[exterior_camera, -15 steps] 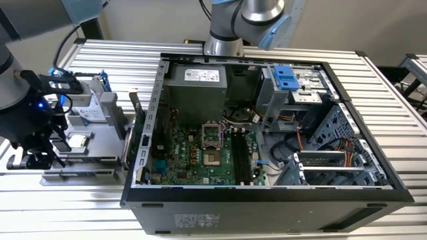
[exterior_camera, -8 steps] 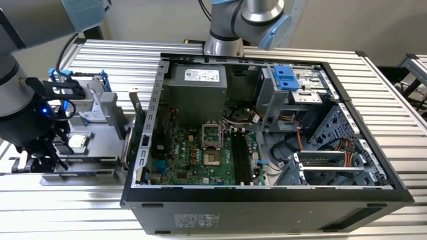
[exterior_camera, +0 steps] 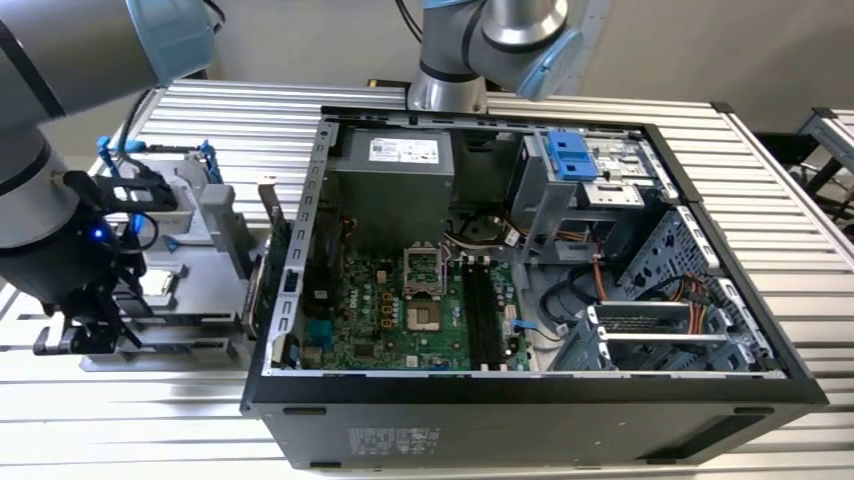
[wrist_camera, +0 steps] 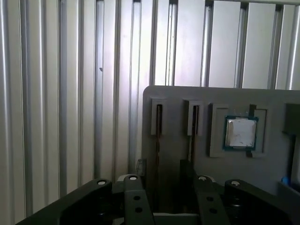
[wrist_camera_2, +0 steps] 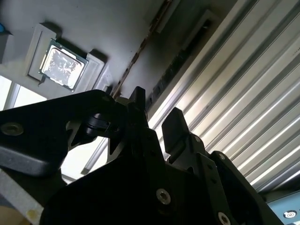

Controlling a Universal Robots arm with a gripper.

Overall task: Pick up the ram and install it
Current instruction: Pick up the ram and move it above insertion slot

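Hanging low at the exterior view's lower left, the end effector [exterior_camera: 91, 335] sits over a grey tray [exterior_camera: 200, 262] that lies on the ribbed metal worktop [exterior_camera: 747, 150], just beside the open computer case [exterior_camera: 534, 405]. Its jaws stand apart with a modest gap and grip nothing, as both wrist views show [wrist_camera: 161, 187] [wrist_camera_2: 157, 108]. The tray [wrist_camera: 272, 101] seems made to present parts for a clean grab. A processor chip [wrist_camera: 240, 132] lies flat in a square pocket, and two narrow pockets beside it hold thin boards on edge, so that two jaws can close on the flat faces. The ram [wrist_camera: 157, 137] is the dark, thin strip standing in one of those narrow pockets. In the second wrist view it runs as a slim brownish line [wrist_camera_2: 140, 47] across the tray toward the fingertips. It lies just ahead of the end effector and close to the gap, seemingly lined up lengthwise with the jaws. From these angles I cannot tell whether it already sits between them or only near one fingertip [wrist_camera_2: 137, 96]. Nothing touches it as far as can be seen. The long black memory slots [exterior_camera: 487, 320] on the board inside the case, well apart toward the exterior view's centre, look empty, so by my judgement the pick-up is not yet made.
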